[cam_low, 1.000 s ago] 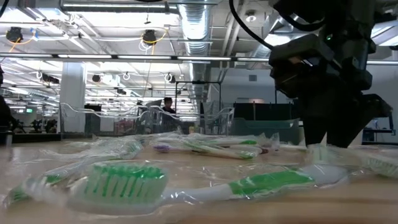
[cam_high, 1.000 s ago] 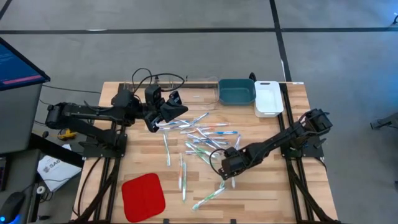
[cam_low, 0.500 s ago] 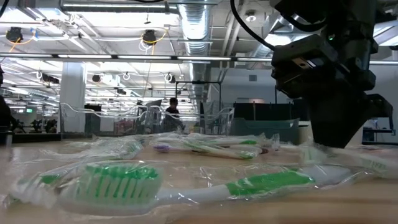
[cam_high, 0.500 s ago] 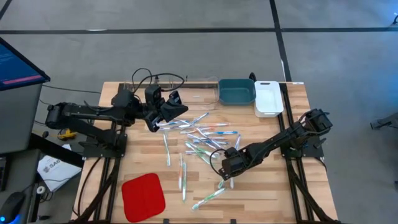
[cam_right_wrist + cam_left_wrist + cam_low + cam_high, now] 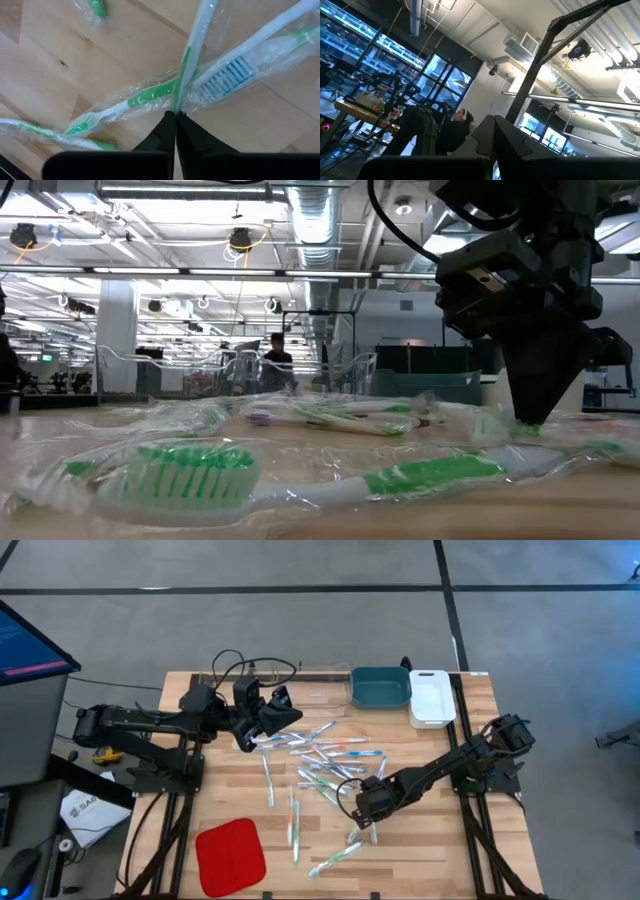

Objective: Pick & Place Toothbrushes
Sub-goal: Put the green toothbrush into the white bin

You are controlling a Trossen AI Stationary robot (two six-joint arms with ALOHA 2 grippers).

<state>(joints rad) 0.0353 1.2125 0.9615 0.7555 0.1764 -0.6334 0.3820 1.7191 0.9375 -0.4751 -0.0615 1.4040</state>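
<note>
Several toothbrushes (image 5: 325,765) in clear wrappers lie scattered on the middle of the wooden table (image 5: 190,700). My right gripper (image 5: 366,820) points steeply down over the near right part of the heap. It is shut where a green-and-white toothbrush (image 5: 145,97) crosses another green-and-white handle (image 5: 192,45), beside a blue-bristled one (image 5: 235,75). In the low view, its fingers (image 5: 535,405) taper to a point on the wrappers. My left gripper (image 5: 288,716) stays raised at the far left of the heap, shut, with nothing seen between its fingers (image 5: 492,160). My right gripper pinches between its two fingertips the spot where the two green-and-white toothbrushes cross (image 5: 176,106). It comes from above, pointing steeply down. Whether it has one handle, both, or only wrapper, I cannot tell. The toothbrushes lie on the table.
At the far edge stand a clear bin (image 5: 312,685), a teal bin (image 5: 381,687) and a white bin (image 5: 432,698). A flat red pad (image 5: 230,855) lies near the front left. A big green toothbrush (image 5: 300,480) lies close to the low camera. A person (image 5: 277,360) stands far behind.
My right gripper has shut its fingers on the crossing toothbrushes while staying in place over the heap. The wrapped toothbrush under it has shifted slightly on the table.
</note>
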